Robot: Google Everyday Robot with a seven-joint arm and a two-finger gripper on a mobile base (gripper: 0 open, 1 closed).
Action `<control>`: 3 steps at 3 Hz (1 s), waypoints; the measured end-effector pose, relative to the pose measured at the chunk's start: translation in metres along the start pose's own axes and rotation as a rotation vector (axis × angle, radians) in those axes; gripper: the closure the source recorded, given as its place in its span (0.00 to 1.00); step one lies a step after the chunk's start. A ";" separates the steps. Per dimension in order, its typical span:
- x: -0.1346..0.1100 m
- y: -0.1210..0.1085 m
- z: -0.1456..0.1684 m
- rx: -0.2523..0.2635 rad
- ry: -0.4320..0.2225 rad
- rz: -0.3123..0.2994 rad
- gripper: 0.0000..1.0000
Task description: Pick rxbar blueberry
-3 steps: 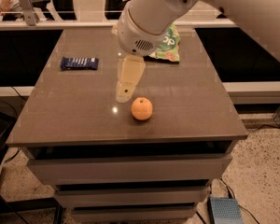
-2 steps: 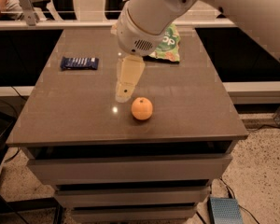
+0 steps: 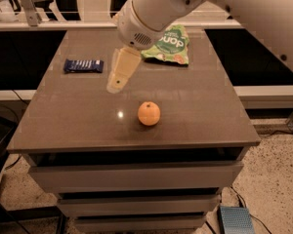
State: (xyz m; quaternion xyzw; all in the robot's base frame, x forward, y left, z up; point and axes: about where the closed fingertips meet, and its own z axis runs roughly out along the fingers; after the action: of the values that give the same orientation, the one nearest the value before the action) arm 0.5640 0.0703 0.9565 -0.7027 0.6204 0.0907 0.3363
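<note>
Gripper (image 3: 118, 77) above the table (image 3: 210, 111), left of centre, tip down; spread or pressed together, cannot tell. Blue bar (image 3: 83, 66) to its left and slightly farther back, flat by the far-left edge, well apart. Long axis left to right, one end pointing toward the arm. Probably calls for a leftward reach, gripping across the narrow width. Orange (image 3: 149, 113) and green bag (image 3: 168, 45) off to the right.

Table (image 3: 195, 121) carrying 3 things
Bar (image 3: 83, 65) back left, bag (image 3: 167, 45) behind, orange (image 3: 149, 113) near front; gripper (image 3: 116, 84) above, between bar and orange.
</note>
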 end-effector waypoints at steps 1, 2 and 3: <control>-0.006 -0.039 0.032 0.039 -0.050 0.059 0.00; -0.007 -0.081 0.065 0.078 -0.073 0.100 0.00; -0.001 -0.116 0.091 0.105 -0.058 0.136 0.00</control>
State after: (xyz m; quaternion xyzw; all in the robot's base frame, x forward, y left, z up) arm 0.6983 0.1247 0.9299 -0.6375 0.6606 0.1007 0.3836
